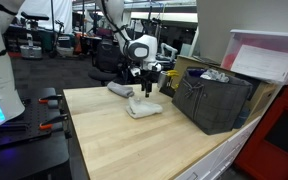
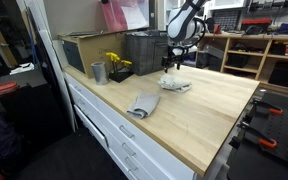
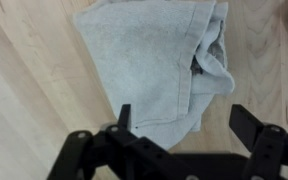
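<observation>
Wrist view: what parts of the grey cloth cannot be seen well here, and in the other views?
- Wrist view: the cloth is cut off by the top edge, and the fingers hide its near edge.
- Both exterior views: the cloth's folds are too small to see.

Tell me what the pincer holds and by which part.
Nothing: the pincer stands open above the crumpled grey fabric cloth, gripping no part of it.
</observation>
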Controlling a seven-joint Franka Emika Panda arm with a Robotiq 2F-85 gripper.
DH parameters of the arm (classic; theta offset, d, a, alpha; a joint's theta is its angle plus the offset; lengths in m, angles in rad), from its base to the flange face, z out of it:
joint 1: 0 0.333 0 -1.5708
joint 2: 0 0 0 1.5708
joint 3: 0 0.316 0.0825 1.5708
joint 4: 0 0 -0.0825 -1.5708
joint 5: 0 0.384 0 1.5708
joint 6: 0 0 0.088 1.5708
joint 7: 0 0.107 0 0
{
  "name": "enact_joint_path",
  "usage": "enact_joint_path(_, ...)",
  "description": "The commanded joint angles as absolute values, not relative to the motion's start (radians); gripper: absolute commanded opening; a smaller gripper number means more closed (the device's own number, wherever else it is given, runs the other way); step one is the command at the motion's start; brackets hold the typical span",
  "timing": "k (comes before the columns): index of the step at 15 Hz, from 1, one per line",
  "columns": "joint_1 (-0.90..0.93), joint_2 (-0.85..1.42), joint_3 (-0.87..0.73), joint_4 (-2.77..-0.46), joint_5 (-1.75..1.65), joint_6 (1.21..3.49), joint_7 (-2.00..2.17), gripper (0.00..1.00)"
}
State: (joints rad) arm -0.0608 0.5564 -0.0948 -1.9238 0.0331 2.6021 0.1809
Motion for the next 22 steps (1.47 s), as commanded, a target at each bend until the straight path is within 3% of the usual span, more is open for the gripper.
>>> enact_joint_path(1,-0.132,0.548,-0.065,-1.904,0.144,2.500,0.165,1.00)
enact_joint_path(17,-0.081,0.964,-0.163,-1.500,0.233,2.234,0.710,1.00)
enact_joint_path(22,-0.081,0.964,-0.159,-1.518,0.217,2.222,0.711,1.00)
